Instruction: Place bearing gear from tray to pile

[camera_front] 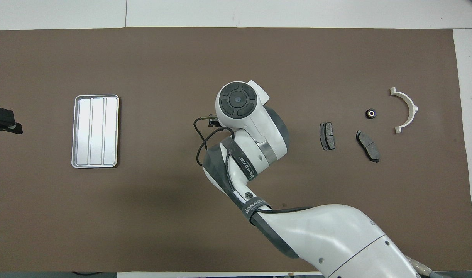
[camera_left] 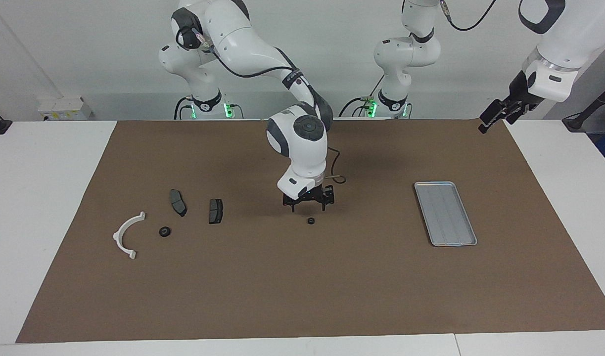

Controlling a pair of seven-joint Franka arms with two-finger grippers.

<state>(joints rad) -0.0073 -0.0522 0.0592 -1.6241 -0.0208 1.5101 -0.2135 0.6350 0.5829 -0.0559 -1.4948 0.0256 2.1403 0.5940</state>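
Note:
The silver tray [camera_left: 445,213] lies empty toward the left arm's end of the mat; it also shows in the overhead view [camera_front: 96,131]. A small black bearing gear [camera_left: 310,221] lies on the mat mid-table. My right gripper [camera_left: 308,208] hangs open just above it, not touching. In the overhead view the right arm's wrist hides that gear. The pile lies toward the right arm's end: a white bracket [camera_left: 118,236], two brake pads [camera_left: 178,202] [camera_left: 215,210] and a second bearing gear [camera_left: 164,231]. My left gripper [camera_left: 497,114] waits raised over the mat's edge.
The brown mat [camera_left: 302,287] covers most of the white table. In the overhead view the pile's bracket [camera_front: 413,109], gear [camera_front: 371,113] and pads [camera_front: 327,136] [camera_front: 367,146] lie spread apart from each other.

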